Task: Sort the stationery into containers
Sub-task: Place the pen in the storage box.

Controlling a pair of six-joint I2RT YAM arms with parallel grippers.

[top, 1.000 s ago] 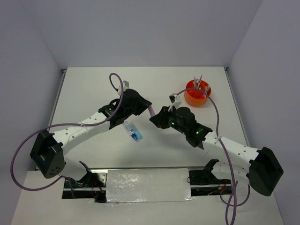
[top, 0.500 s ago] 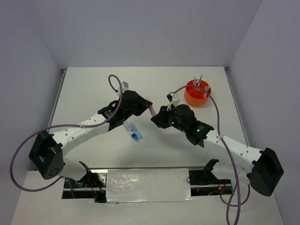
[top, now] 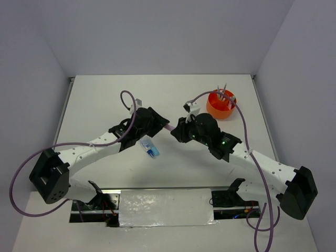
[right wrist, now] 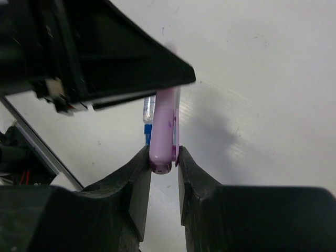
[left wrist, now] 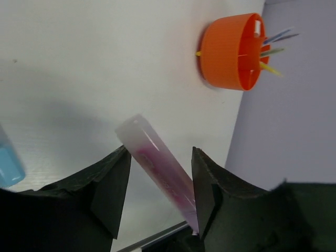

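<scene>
Handover at frame centre: right gripper [right wrist: 164,157] is clamped on pink marker [right wrist: 164,126]; left gripper [left wrist: 159,168] fingers stand apart round it, not pinching. Back your left arm straight off w/o brushing it, then carry to orange organiser [top: 215,111], upper right.

A pastel pink marker-like stick [right wrist: 164,123] is hanging above the worktop [top: 105,100] in the middle of the top view. Its rounded end is being pinched between the fingers of the right hand [right wrist: 163,160]. Its other end is lying between the spread fingers of the left hand [left wrist: 157,163], with a gap showing on each side. Just below and left of it, a blue-and-clear piece [top: 149,146] is lying flat on the worktop. The round orange organiser [top: 219,110] is standing at the upper right, well apart. Thin pens [top: 223,92], grey and yellow among them, are sticking up out of its compartments.
</scene>
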